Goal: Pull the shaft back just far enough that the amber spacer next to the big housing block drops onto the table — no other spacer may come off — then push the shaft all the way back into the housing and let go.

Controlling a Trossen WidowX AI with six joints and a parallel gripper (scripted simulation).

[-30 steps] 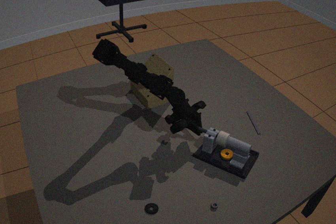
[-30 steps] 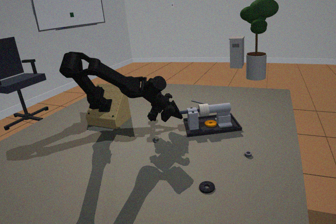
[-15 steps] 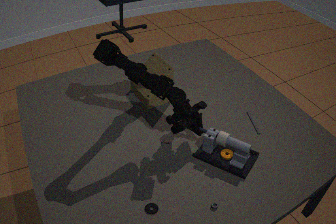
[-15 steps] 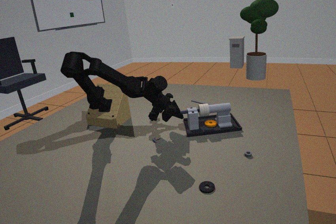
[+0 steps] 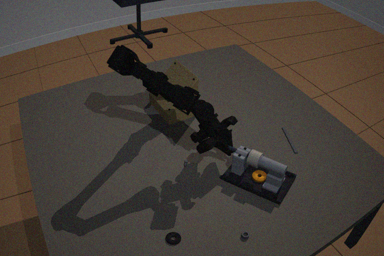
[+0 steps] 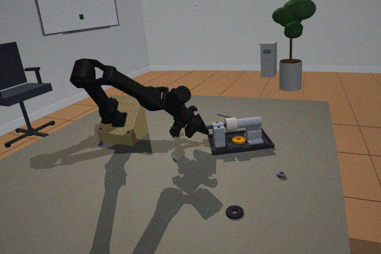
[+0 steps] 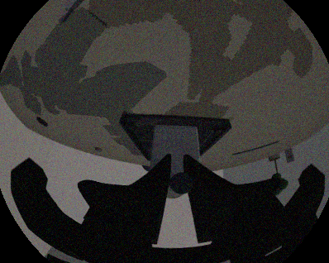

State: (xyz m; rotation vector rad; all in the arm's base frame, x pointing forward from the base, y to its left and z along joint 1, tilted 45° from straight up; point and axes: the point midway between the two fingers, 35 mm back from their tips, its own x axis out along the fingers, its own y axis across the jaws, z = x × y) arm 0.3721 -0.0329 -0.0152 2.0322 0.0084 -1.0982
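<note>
Amber spacer: off the shaft; the orange-yellow ring (image 5: pixel 259 175) (image 6: pixel 238 139) lies flat on the black base tray (image 5: pixel 224 177) (image 6: pixel 214 151), between the slotted upright (image 5: pixel 238 164) (image 6: pixel 218 135) and the foot of the housing block (image 5: pixel 274 178) (image 6: pixel 254 133). So the drop looks done, though it rests in the tray rather than on the bare tabletop (image 5: pixel 133 166) (image 6: pixel 295 214).
Cream spacers: the pale ribbed collar (image 5: pixel 255 157) (image 6: pixel 231 124) sits up on the shaft line, against the housing barrel (image 5: pixel 273 165) (image 6: pixel 249 121); no cream ring shows down in the tray. How many rings make it up is hard to tell.
Shaft: its dark rod (image 5: pixel 231 148) (image 6: pixel 209 127) (image 7: pixel 181 183) juts a short way out of the upright on the arm's side. Whether it is fully seated inside the barrel cannot be seen.
Gripper: closed on the shaft's outer end (image 5: pixel 230 150) (image 6: pixel 207 129) (image 7: pixel 178 174), pinching it between the fingertips.
Progress: probably in the push-back stage, well along, perhaps near its end.
Left: finish any remaining inward travel, straight along the axis, then spread the fingers and back away; the letting go is not yet done.
</note>
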